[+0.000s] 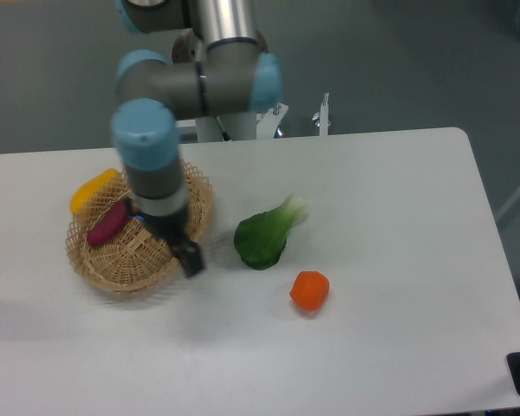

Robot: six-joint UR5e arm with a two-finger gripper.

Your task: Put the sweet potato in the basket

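The magenta-purple sweet potato [107, 223] lies inside the tan wicker basket [121, 260] at the left of the table, in its far left part. My gripper [188, 259] hangs over the basket's right rim, to the right of the sweet potato and apart from it. Its dark fingers are blurred and nothing shows between them. The jaws are open.
A yellow oblong vegetable [94, 190] rests against the basket's far left rim. A green leafy vegetable [267, 236] lies right of the basket. A round orange vegetable [309, 290] lies in front of it. The arm's base [234, 126] stands at the table's far edge.
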